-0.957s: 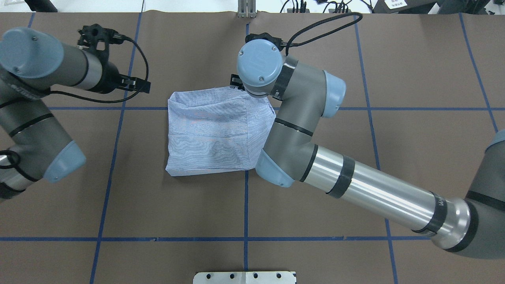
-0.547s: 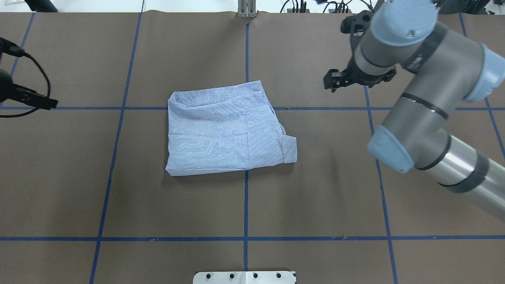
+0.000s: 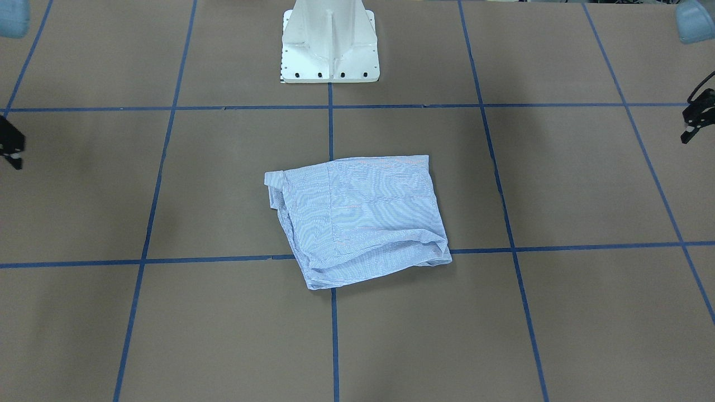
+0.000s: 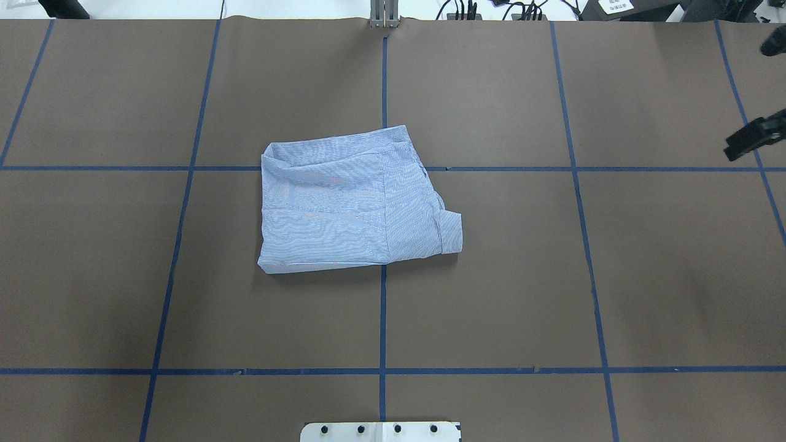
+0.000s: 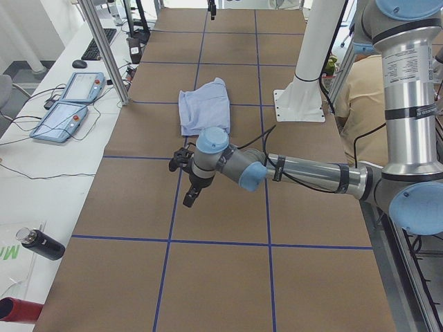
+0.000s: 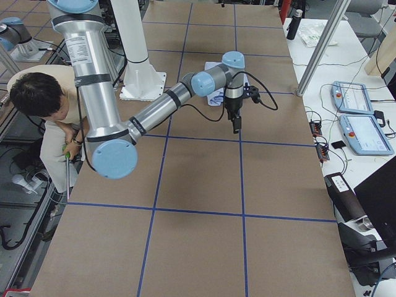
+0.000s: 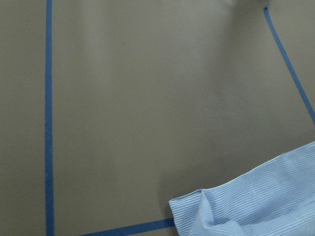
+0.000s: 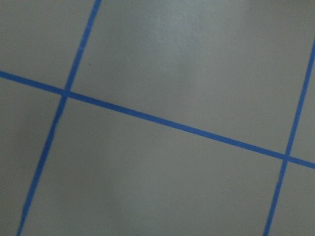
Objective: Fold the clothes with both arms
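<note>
The striped light-blue shirt (image 4: 350, 199) lies folded into a rough rectangle at the table's middle, with a cuff sticking out at its right side; it also shows in the front-facing view (image 3: 360, 215). Nothing touches it. My right gripper (image 4: 746, 141) is only partly in view at the overhead view's right edge, far from the shirt. My left gripper (image 3: 695, 120) shows at the front-facing view's right edge, also far off. Whether either is open or shut cannot be told. The left wrist view shows one shirt corner (image 7: 256, 201) and no fingers.
The brown table cover (image 4: 491, 276) carries a grid of blue tape lines. The white pedestal base (image 3: 329, 42) stands at the robot's side. Beside the table are control tablets (image 5: 69, 104), a black bottle (image 5: 38, 243) and a person (image 6: 43, 105).
The right arm, which was over the shirt's far right corner, has swung out to the right edge. The left arm has left the overhead view. The shirt lies unchanged.
</note>
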`<act>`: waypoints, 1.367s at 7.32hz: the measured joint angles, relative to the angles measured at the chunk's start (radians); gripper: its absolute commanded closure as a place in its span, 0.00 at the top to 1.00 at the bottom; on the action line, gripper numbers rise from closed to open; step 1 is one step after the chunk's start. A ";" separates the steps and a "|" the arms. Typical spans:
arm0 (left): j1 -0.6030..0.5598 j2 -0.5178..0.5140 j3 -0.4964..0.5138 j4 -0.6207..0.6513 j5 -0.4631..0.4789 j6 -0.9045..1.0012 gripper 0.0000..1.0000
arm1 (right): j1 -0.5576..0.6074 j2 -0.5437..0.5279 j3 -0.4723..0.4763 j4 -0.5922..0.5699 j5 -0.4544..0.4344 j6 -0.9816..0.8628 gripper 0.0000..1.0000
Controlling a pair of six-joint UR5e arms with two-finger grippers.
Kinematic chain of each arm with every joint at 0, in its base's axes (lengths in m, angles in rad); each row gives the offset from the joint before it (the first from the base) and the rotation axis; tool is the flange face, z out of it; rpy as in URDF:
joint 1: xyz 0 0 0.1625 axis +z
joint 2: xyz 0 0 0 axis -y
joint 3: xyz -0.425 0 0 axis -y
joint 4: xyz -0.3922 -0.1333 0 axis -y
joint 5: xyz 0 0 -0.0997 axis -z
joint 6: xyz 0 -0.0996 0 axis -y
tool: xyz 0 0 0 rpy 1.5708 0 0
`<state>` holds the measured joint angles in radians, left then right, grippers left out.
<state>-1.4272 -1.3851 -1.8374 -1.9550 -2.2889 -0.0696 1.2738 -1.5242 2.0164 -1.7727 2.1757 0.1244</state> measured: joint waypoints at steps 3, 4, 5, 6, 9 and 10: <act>-0.164 0.034 0.000 0.127 -0.028 0.137 1.00 | 0.174 -0.199 -0.030 -0.001 0.082 -0.214 1.00; -0.181 0.034 -0.002 0.205 -0.017 0.157 1.00 | 0.184 -0.213 -0.040 -0.001 0.085 -0.222 1.00; -0.186 0.037 -0.005 0.283 -0.007 0.166 1.00 | 0.188 -0.224 -0.045 -0.001 0.085 -0.224 1.00; -0.187 0.038 -0.012 0.353 -0.005 0.169 1.00 | 0.195 -0.240 -0.049 -0.001 0.086 -0.224 1.00; -0.189 0.031 -0.027 0.418 -0.015 0.164 1.00 | 0.281 -0.327 -0.055 -0.001 0.089 -0.243 1.00; -0.189 0.030 -0.027 0.413 -0.019 0.164 1.00 | 0.329 -0.367 -0.059 -0.001 0.090 -0.281 1.00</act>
<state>-1.6158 -1.3552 -1.8648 -1.5422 -2.3077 0.0947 1.6025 -1.8911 1.9572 -1.7733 2.2662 -0.1565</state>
